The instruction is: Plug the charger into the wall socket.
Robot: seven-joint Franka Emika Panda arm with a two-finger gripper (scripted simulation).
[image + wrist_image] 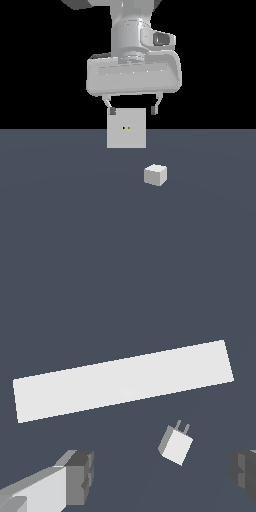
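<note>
While the arm hangs above the scene in the exterior view, its gripper (133, 109) points straight down with the fingers (112, 110) spread wide and nothing between them. Directly under the fingertips stands the wall socket (126, 128), an upright white square plate on the dark grey desk (60, 210), with two tiny dark holes near its centre; its top edge sits just below the fingertips, roughly midway between them, though whether they are directly over it or nearer the camera I cannot tell. The charger (155, 175), a small white cube, rests on the desk well below the fingers, in front of the socket and off toward the exterior view's right, apart from the plate.

From the wrist view, the wall socket (123, 380) appears edge-on as a long white bar lying slightly slanted. The charger (176, 444) lies between the two spread fingers (80, 476), closer to the one at the frame edge, with two short grey prongs pointing toward the socket. A clear gap of desk (125, 301) separates prongs and plate.
</note>
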